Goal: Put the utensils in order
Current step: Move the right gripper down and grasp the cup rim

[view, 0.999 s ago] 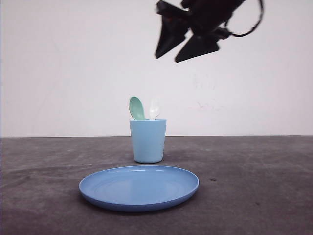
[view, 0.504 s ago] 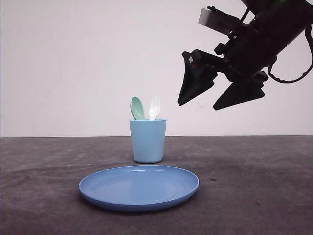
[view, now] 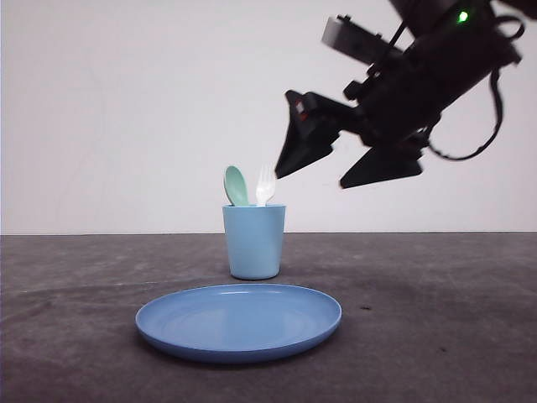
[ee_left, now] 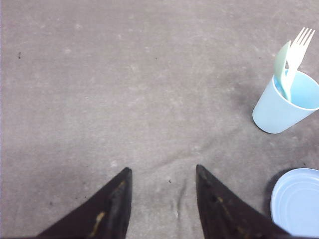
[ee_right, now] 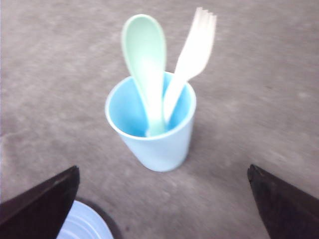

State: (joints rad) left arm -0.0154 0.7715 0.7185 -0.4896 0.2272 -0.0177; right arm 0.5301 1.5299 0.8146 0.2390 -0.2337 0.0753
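The mint-green spoon (view: pixel 236 185) and the white fork (view: pixel 265 185) stand upright side by side in the light blue cup (view: pixel 254 242), heads up. My right gripper (view: pixel 312 179) hangs open in the air just right of the fork, slightly above the cup's rim, touching nothing. In the right wrist view the spoon (ee_right: pixel 146 59), the fork (ee_right: pixel 194 55) and the cup (ee_right: pixel 159 144) lie ahead of the wide-open right gripper (ee_right: pixel 162 169). My left gripper (ee_left: pixel 163 169) is open over bare table, with the cup (ee_left: pixel 281 107), spoon (ee_left: pixel 282 67) and fork (ee_left: pixel 299 47) off to one side.
A round blue plate (view: pixel 239 321) lies on the dark table in front of the cup, with nothing on it. Its rim also shows as the plate (ee_right: pixel 82 224) beside a right finger and the plate (ee_left: pixel 299 201) at the left wrist view's corner. A white wall stands behind.
My right gripper has come down from the top of the view and moved left, closer to the cup and the fork. Cup, utensils and plate have not moved.
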